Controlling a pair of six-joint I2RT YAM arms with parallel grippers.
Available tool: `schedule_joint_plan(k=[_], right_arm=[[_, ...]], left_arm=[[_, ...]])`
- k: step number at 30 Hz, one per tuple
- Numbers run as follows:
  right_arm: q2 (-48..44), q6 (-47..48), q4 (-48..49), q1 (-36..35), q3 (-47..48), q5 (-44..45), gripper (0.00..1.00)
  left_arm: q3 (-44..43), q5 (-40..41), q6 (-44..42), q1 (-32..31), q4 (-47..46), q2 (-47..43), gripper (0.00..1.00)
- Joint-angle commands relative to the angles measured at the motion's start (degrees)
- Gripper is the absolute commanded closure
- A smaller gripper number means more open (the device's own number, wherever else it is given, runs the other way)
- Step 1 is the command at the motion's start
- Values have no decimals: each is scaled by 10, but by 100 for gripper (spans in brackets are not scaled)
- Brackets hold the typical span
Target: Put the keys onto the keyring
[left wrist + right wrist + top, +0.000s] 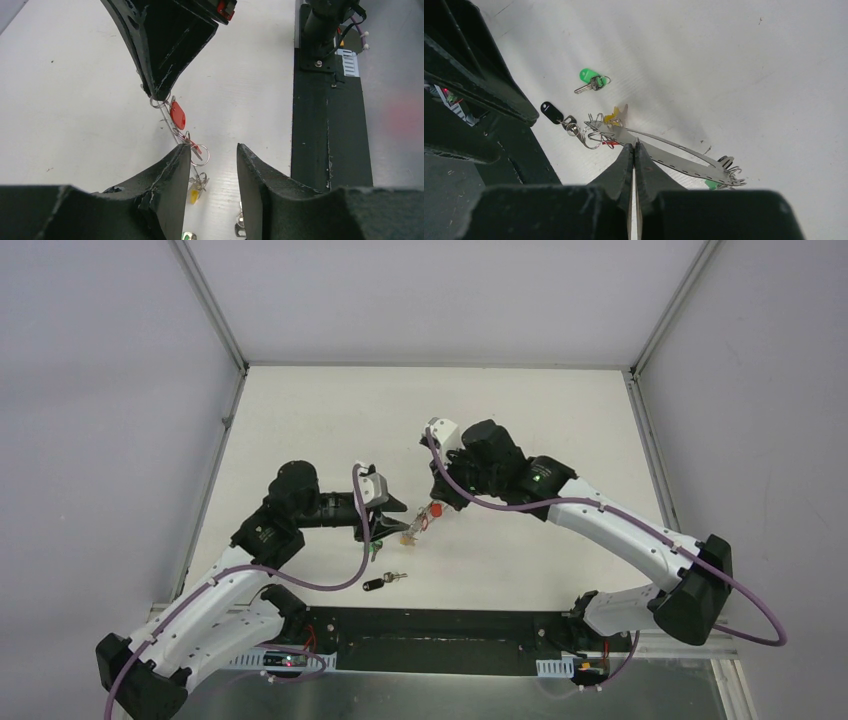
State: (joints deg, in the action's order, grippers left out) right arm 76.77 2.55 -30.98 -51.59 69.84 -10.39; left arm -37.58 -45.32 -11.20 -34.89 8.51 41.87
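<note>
Fingers of the left gripper are black, wedge-shaped and scuffed along their edges. They stand parted, gripping nothing, with the near end of the keyring and its small wire loops lying in the gap between them. The right gripper has its two tapered fingers pressed flat together, pinching the ring's flat grey metal strip partway along, so the ring slopes from that tip towards the left fingers, at the middle of the white table.

Strung on the ring are a key with a smooth red oval cap near the right gripper's tip and one with a yellow cap near the left fingers.

Two loose keys lie flat on the table, off the ring, on its near left side. The green-capped key has a glossy rounded head and a short silver blade. The black-capped key lies nearer still, apart from the green one.
</note>
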Motion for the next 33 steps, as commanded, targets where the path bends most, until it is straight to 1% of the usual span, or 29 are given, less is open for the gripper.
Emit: schedule_joint_plan(k=[1,2,3,4,9,13,24,33], right_arm=[[-39,5,31,2,2,-10,100],[-43,96,35,1,-1,-235,100],[-48,110,38,1,-5,-267,100],[-53,115,43,2,-8,-277,100],[-69,123,57,2,-22,-296,100],[-70,123,56,2,-21,-286,100],[-67,125,52,2,-21,-282,100],[-69,119,59,2,-20,-280,100]], left_arm=[[-42,-24,-36,-2,-10,32,59],[-50,-21,-37,-2,-10,39,59],[-55,-20,-39,-2,-12,45,59],[-59,-17,-41,-2,-12,52,59],[-79,-17,-47,-2,-20,84,60],[-86,-42,-47,-2,-30,98,63],[-61,-70,-73,-2,-31,50,62],[-70,-106,-42,-3,-35,73,59]])
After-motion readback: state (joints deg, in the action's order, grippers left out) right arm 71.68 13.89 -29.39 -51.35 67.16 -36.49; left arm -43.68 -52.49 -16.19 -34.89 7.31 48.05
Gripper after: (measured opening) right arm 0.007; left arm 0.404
